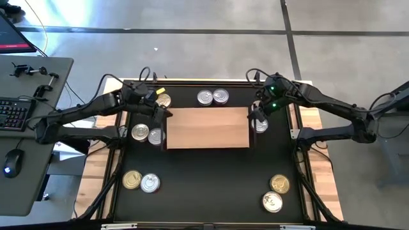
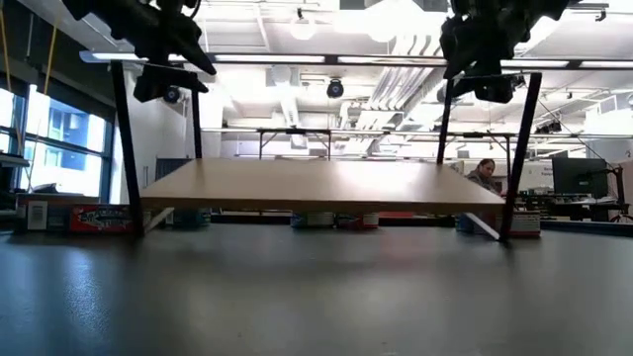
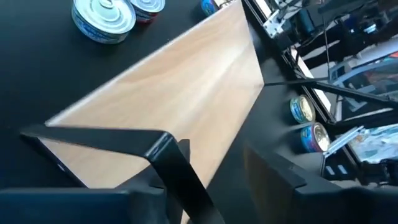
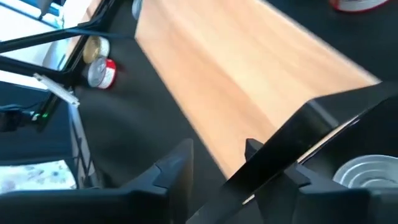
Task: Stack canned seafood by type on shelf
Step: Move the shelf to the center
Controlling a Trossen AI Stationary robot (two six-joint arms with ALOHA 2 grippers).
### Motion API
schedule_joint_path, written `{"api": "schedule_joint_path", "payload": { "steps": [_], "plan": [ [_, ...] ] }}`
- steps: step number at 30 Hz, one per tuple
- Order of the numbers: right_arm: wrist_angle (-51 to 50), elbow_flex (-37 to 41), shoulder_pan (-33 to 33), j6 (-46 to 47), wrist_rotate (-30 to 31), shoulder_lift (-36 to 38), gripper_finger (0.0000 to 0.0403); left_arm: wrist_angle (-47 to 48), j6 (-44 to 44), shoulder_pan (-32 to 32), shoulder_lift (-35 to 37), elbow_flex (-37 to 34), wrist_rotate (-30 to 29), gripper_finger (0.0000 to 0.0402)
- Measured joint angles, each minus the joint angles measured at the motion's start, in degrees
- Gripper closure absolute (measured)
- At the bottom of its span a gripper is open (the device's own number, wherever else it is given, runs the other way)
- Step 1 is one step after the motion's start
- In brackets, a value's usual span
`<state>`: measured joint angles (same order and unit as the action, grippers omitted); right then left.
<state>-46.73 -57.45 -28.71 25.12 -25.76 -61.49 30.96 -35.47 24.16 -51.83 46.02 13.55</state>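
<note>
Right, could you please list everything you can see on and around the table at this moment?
shelf: one, pale wood on black legs, middle of the mat
mat: one, black, covering the table
top tins: two, silver, side by side above the shelf in the high view
gold tin: one, near the shelf's upper left corner
left tins: two, silver, beside the shelf's left end
right tin: one, silver, at the shelf's right end
lower left pair: one gold, one silver
lower right pair: one gold, one silver
keyboard: one, black, side desk
person: one, far back in the room
left pincer: shelf's left end
right pincer: shelf's right end
</note>
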Motion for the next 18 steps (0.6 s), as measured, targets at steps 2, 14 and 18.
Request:
{"api": "schedule_joint_path", "payload": {
  "steps": [2,14,18],
  "plan": [
    [-0.02,0.00,-0.40,0.01,1.43,0.00,0.0256,0.13,1.54,1.34,0.00,0.00,0.77,0.0251],
    [-0.94,0.00,-2.84,-4.35,6.89,0.04,0.0256,-1.40,13.01,7.23,-0.02,-0.02,-3.43,0.0239],
    [-1.79,0.00,-3.93,-7.10,7.01,0.06,0.0255,-1.64,15.83,8.42,-0.08,0.00,-4.06,0.0239]
  ]
}}
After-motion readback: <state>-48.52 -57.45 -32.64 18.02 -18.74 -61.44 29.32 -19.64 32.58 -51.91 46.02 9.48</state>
